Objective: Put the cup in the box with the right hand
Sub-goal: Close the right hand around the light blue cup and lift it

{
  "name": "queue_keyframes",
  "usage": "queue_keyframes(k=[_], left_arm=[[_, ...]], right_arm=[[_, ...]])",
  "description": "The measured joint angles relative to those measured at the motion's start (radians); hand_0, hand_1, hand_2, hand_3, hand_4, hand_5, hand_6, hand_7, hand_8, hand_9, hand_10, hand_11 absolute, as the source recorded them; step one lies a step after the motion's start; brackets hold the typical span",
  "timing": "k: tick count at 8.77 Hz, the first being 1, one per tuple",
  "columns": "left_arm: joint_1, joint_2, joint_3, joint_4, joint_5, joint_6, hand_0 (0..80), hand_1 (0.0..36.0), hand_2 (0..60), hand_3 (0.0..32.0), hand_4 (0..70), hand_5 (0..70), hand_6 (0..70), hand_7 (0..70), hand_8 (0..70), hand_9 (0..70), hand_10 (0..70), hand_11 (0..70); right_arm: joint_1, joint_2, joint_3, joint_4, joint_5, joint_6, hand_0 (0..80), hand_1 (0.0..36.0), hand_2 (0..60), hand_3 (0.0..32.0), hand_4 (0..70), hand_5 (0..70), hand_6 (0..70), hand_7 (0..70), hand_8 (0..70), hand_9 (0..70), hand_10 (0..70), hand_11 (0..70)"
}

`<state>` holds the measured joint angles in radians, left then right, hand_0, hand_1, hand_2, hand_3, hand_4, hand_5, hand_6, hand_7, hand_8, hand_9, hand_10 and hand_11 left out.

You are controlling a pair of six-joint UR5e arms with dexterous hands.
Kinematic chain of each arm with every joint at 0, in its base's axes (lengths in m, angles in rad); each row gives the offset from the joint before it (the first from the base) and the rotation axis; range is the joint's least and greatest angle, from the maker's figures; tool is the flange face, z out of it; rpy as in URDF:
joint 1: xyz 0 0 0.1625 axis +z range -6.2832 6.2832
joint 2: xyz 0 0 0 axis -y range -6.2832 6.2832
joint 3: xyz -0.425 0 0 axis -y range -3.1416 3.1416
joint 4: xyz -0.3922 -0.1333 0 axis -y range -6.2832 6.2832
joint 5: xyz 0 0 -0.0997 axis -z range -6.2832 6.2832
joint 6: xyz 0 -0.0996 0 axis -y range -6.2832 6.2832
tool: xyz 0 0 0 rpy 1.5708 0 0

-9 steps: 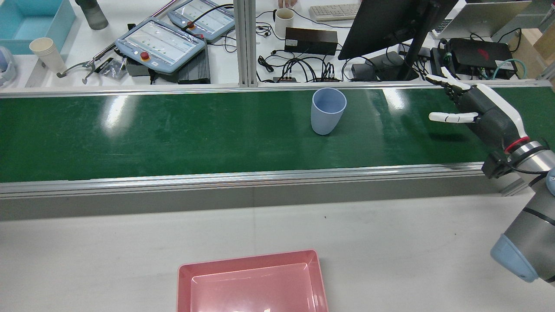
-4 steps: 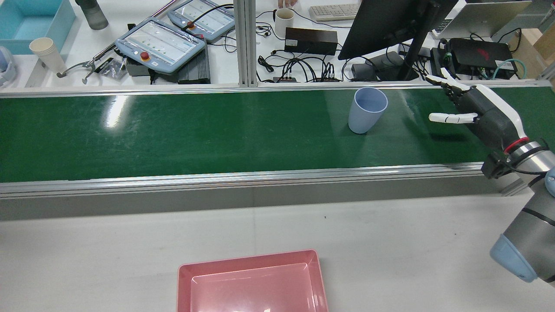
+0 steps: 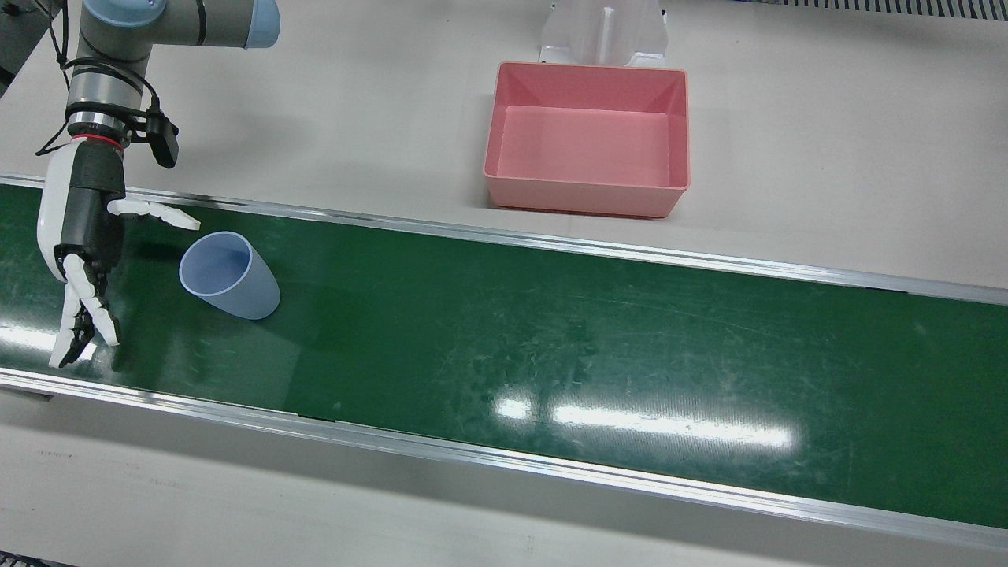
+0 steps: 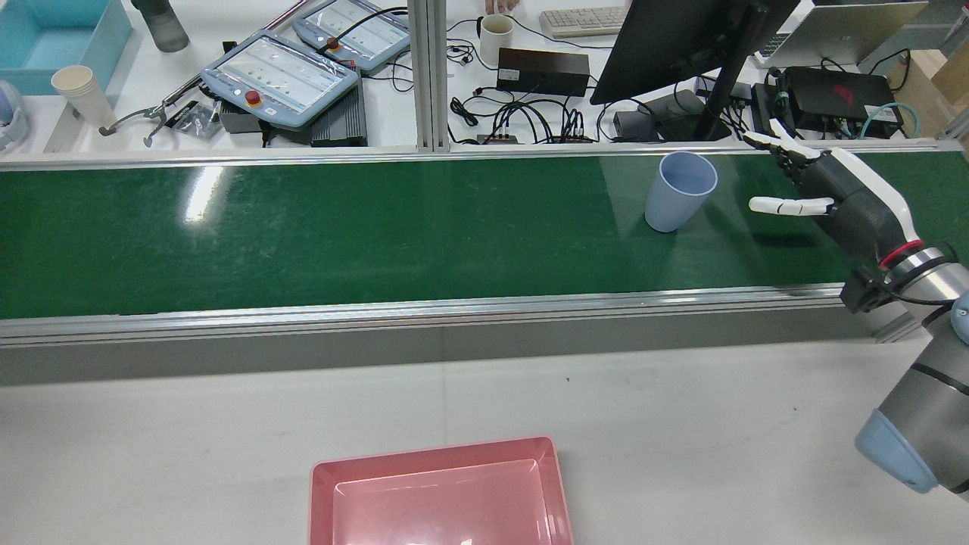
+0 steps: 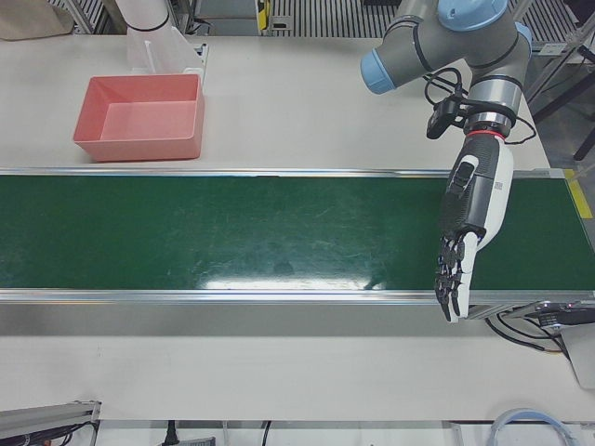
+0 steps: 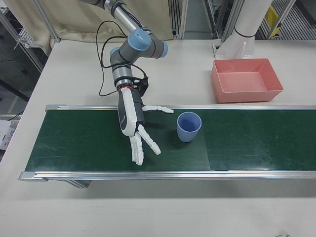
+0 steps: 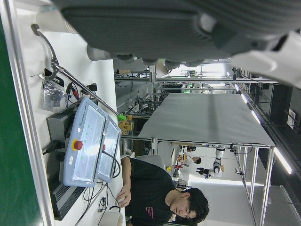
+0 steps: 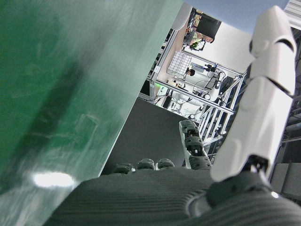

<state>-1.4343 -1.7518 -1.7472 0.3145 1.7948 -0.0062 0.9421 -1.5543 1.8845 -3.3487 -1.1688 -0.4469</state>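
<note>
A light blue cup (image 4: 679,191) stands upright on the green conveyor belt (image 4: 303,227). My right hand (image 4: 836,198) is open just above the belt, a short way to the cup's right, thumb and fingers spread toward it without touching. In the front view the cup (image 3: 228,276) sits just right of the right hand (image 3: 83,228); the right-front view shows the same cup (image 6: 189,126) and hand (image 6: 129,118). The empty pink box (image 4: 439,496) sits on the white table on the near side of the belt. My left hand (image 5: 469,223) hangs open over the belt's other end.
Aluminium rails (image 4: 454,306) edge the belt on both sides. Behind the belt are teach pendants (image 4: 280,76), cables, a monitor (image 4: 681,45) and a paper cup (image 4: 79,91). The pink box also shows in the front view (image 3: 591,189).
The cup has travelled to the right along the belt, from mid-belt to close beside my right hand. The right hand has stayed in place, still open.
</note>
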Motion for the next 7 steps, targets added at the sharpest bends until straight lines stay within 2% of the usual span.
queue_keyframes(k=[2, 3, 4, 5, 6, 7], left_arm=[[0.0, 0.0, 0.0, 0.0, 0.0, 0.0, 0.0, 0.0, 0.0, 0.0, 0.0, 0.0, 0.0, 0.0, 0.0, 0.0, 0.0, 0.0], [0.0, 0.0, 0.0, 0.0, 0.0, 0.0, 0.0, 0.0, 0.0, 0.0, 0.0, 0.0, 0.0, 0.0, 0.0, 0.0, 0.0, 0.0], [0.0, 0.0, 0.0, 0.0, 0.0, 0.0, 0.0, 0.0, 0.0, 0.0, 0.0, 0.0, 0.0, 0.0, 0.0, 0.0, 0.0, 0.0], [0.0, 0.0, 0.0, 0.0, 0.0, 0.0, 0.0, 0.0, 0.0, 0.0, 0.0, 0.0, 0.0, 0.0, 0.0, 0.0, 0.0, 0.0], [0.0, 0.0, 0.0, 0.0, 0.0, 0.0, 0.0, 0.0, 0.0, 0.0, 0.0, 0.0, 0.0, 0.0, 0.0, 0.0, 0.0, 0.0], [0.0, 0.0, 0.001, 0.0, 0.0, 0.0, 0.0, 0.0, 0.0, 0.0, 0.0, 0.0, 0.0, 0.0, 0.0, 0.0, 0.0, 0.0]], right_arm=[[-0.01, 0.0, 0.002, 0.0, 0.001, -0.002, 46.9, 17.7, 14.0, 0.0, 0.0, 5.2, 1.4, 0.0, 1.9, 0.2, 0.0, 0.0], [-0.012, 0.0, 0.001, 0.001, 0.001, -0.002, 46.5, 18.6, 19.8, 0.0, 0.0, 5.2, 2.0, 2.2, 1.9, 0.8, 0.0, 0.0], [-0.013, 0.0, -0.002, 0.004, 0.001, -0.001, 46.2, 23.2, 44.2, 0.0, 0.0, 6.7, 8.4, 29.3, 11.7, 21.5, 2.0, 4.3], [-0.015, 0.0, -0.005, 0.006, 0.002, -0.003, 39.0, 24.5, 60.0, 0.0, 23.5, 10.7, 27.1, 70.0, 50.1, 70.0, 29.3, 42.4], [-0.017, 0.0, -0.009, 0.007, 0.004, -0.004, 42.4, 29.2, 60.0, 0.0, 43.6, 17.0, 43.1, 70.0, 70.0, 70.0, 61.9, 70.0], [-0.018, 0.0, -0.013, 0.007, 0.006, -0.004, 47.9, 35.7, 60.0, 0.0, 32.9, 20.6, 48.0, 70.0, 70.0, 70.0, 63.7, 70.0]])
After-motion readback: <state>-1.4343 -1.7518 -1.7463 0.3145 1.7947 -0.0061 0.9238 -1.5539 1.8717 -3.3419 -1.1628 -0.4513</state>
